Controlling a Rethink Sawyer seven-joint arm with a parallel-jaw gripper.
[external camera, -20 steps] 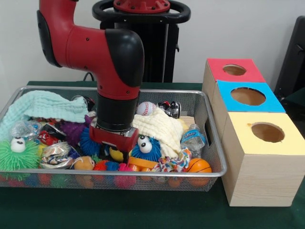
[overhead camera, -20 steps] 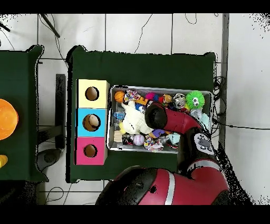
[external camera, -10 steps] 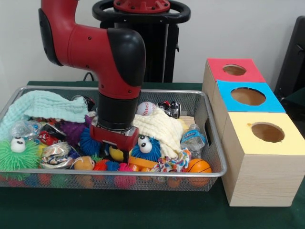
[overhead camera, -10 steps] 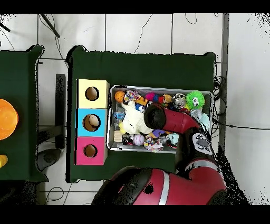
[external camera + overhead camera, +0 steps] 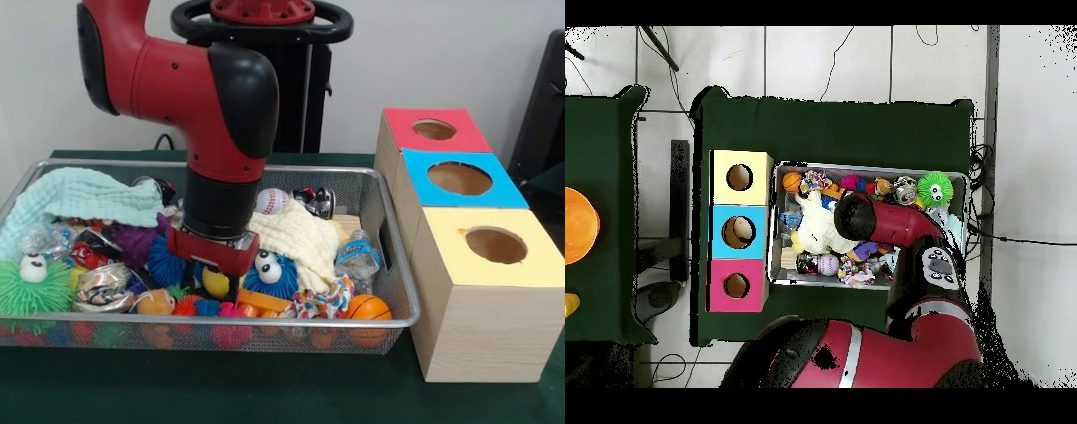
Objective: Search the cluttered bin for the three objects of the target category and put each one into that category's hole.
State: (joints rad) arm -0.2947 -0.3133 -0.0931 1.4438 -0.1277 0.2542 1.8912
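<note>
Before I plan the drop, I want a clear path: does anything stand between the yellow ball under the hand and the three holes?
The yellow ball lies low in the bin, below the hand. Toward the boxes lie the blue fuzzy toy, the cream cloth and the bin's mesh wall; lifted above these, nothing visible blocks the holes.

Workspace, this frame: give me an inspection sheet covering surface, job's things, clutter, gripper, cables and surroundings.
Surface: dark green table.
Job's things: wire mesh bin full of toys; box with red hole, blue hole and yellow hole beside it.
Clutter: baseball, mini basketball, cream cloth, mint cloth, green spiky toy, blue fuzzy toy, crushed bottle.
Gripper: gripper low in the bin over a yellow ball; jaws open.
Cables: several on the tiled floor.
Surroundings: second green table with an orange object.
</note>
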